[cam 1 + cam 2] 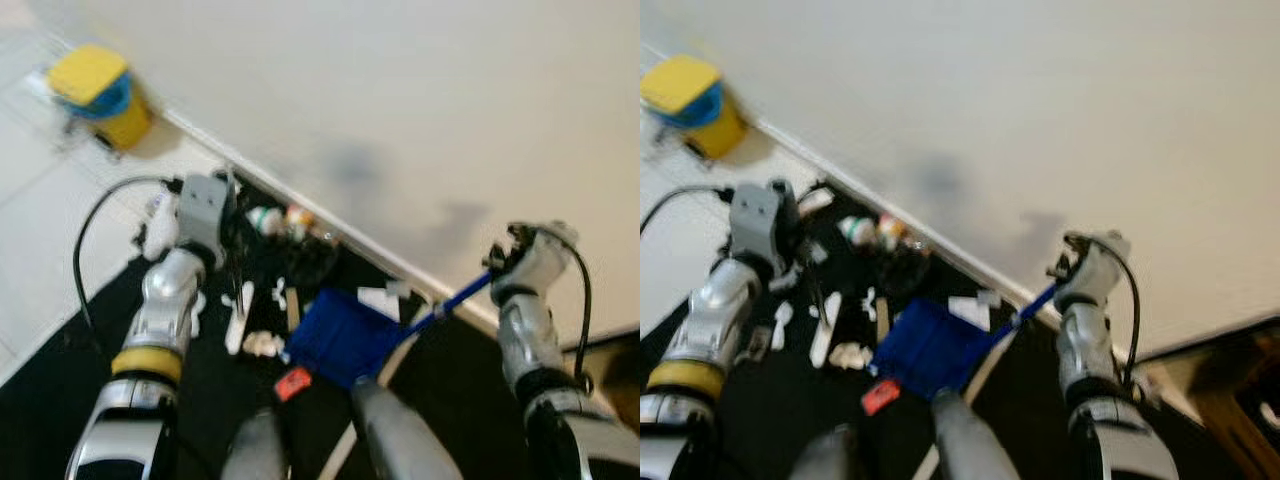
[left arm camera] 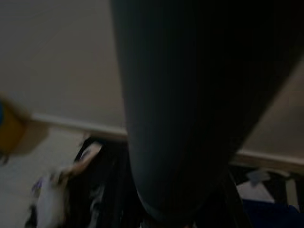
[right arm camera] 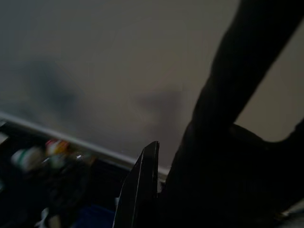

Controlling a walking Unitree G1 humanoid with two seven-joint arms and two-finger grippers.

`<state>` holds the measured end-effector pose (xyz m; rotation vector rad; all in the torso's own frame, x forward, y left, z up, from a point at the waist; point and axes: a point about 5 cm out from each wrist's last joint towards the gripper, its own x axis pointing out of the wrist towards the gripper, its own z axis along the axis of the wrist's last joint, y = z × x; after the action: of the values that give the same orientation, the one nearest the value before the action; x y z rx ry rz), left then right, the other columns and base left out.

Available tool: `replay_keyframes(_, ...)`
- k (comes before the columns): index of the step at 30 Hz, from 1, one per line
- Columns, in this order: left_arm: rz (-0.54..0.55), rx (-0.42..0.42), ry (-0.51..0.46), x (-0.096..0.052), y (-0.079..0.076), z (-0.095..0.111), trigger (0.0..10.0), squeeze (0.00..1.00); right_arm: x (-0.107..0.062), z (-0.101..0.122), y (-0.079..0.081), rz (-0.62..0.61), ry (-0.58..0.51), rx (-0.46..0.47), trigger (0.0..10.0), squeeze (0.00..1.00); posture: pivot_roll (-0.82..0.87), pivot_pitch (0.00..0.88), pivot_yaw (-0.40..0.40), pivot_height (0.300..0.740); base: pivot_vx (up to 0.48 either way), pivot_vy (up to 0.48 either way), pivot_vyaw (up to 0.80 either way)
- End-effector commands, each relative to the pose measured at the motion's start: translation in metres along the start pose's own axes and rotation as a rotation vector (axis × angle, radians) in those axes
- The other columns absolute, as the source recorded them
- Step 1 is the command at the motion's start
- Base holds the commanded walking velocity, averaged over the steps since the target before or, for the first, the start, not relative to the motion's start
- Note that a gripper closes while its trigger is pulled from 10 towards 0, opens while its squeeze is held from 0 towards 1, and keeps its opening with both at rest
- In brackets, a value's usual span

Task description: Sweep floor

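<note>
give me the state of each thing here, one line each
blue dustpan: on the dark mat, pan end among litter, handle up at the right gripper
left gripper: over the litter by the wall, on a thin dark broom handle
litter: scattered on the mat, not in the pan
yellow and blue bin: upright by the wall

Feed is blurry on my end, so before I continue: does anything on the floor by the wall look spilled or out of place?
Yes. Litter lies scattered over the black mat by the baseboard: white scraps, a small red piece, bottle-like items. The blue dustpan, whose handle runs to the right gripper, sits among it.
</note>
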<state>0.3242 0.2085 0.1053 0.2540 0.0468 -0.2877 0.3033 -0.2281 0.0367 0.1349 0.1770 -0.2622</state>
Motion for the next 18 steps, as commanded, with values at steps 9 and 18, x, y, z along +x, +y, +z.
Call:
replay_keyframes(9,0.004,-0.013,0.029,-0.0059,0.0014,-0.0055,10.0,0.00,-0.0008,-0.0121,-0.0033,0.101,0.135,-0.075,10.0,0.00,0.04,0.118,-0.052,0.740,0.000,0.000,-0.53)
replay_keyframes(18,0.042,-0.049,0.026,-0.0063,0.0068,-0.0047,10.0,0.00,0.0019,-0.0086,-0.0019,0.155,0.148,-0.055,10.0,0.00,0.04,0.116,-0.057,0.740,0.000,-0.160,0.00)
